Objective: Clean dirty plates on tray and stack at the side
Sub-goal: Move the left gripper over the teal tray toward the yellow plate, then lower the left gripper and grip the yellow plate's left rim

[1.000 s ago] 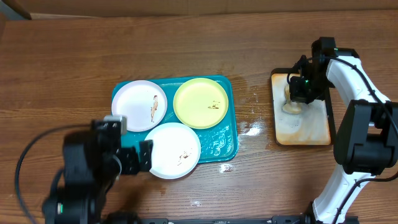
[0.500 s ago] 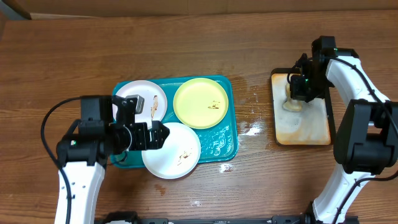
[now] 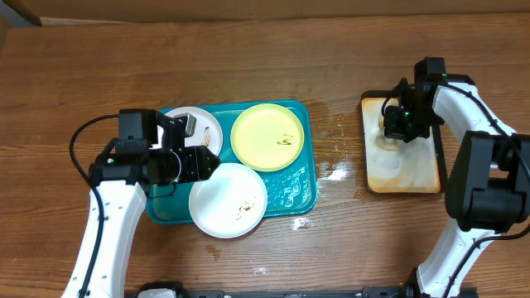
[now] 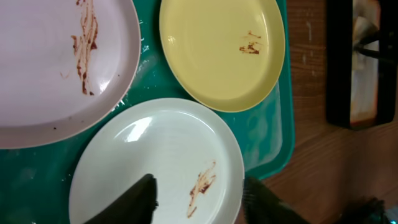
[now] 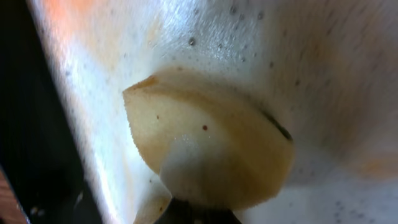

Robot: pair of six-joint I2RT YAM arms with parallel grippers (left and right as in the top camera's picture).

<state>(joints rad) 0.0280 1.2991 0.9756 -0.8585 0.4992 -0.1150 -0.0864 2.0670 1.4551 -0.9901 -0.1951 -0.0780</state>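
Three dirty plates lie on the teal tray (image 3: 300,187). A white plate (image 3: 207,126) at the back left is partly hidden by my left arm. A yellow plate (image 3: 267,136) sits at the back right, and a white plate (image 3: 232,201) at the front overhangs the tray edge. My left gripper (image 3: 210,164) hovers over the front white plate (image 4: 161,155), its jaws apart, with the brown smear (image 4: 202,183) between them. My right gripper (image 3: 399,124) is shut on a tan sponge (image 5: 205,149) over the small stained tray (image 3: 407,170).
The small black-rimmed tray (image 4: 339,62) stands to the right of the teal tray (image 4: 277,134), with wet patches (image 3: 331,172) on the wood between them. Bare wooden table (image 3: 248,58) lies behind and to the left of the plates.
My left arm has moved a little back and to the right over the tray and come lower, and its jaws have narrowed. My right gripper has shifted only slightly, still holding the sponge.
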